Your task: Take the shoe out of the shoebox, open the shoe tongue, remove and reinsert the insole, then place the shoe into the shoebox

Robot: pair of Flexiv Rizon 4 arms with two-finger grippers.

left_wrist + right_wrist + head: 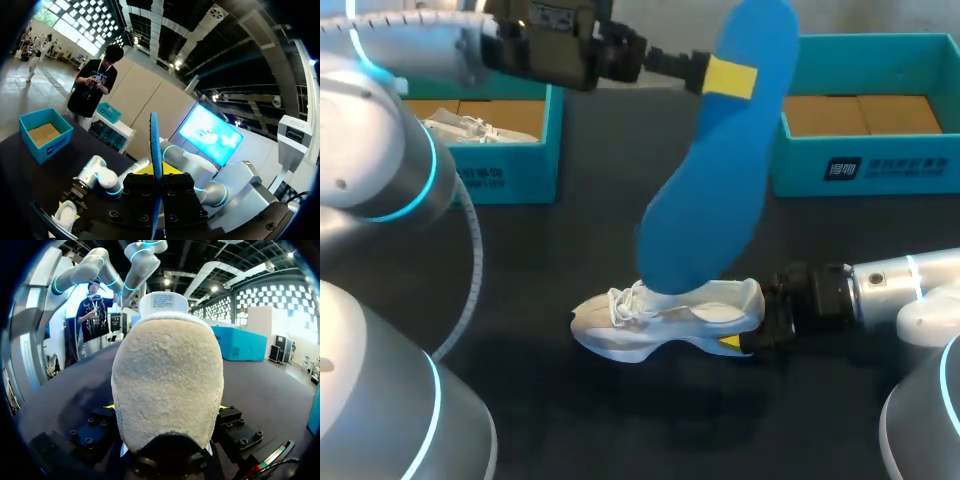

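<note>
Insole (715, 170) pinched at upper end by left gripper (725, 75), held steeply tilted, lower end in air well above shoe (660, 325). Shoe stood on table (570, 400) between left shoebox (510, 180) and right shoebox (920, 170), heel clamped by right gripper (750, 335). Whether insole is outbound or inbound cannot be told. Either way: heel to be kept pinned flat, insole to be moved along own length in line with shoe, lower end kept clear of laces (623, 303), buckling avoided
</note>
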